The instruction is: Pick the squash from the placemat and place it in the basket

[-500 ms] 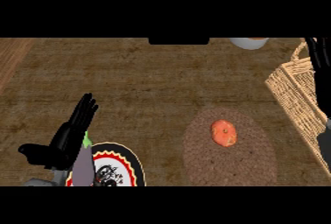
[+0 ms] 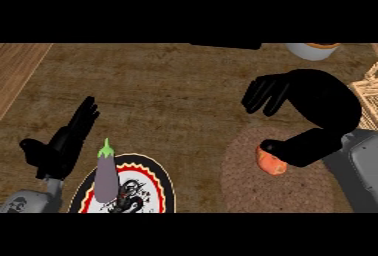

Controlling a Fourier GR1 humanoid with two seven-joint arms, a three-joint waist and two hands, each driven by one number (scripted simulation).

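I see the orange squash point(image 2: 272, 163) lying on the round placemat point(image 2: 244, 185), long axis diagonal, under my right hand point(image 2: 317, 107), fingers spread; brown wooden counter point(image 2: 162, 85).

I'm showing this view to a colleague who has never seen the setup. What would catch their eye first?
Probably the big black right hand spread over the round woven placemat at right, its thumb beside the orange squash. Next, the purple eggplant lying on a black patterned plate at lower left, with the left hand open and resting beside it. A wicker basket shows at the right edge.
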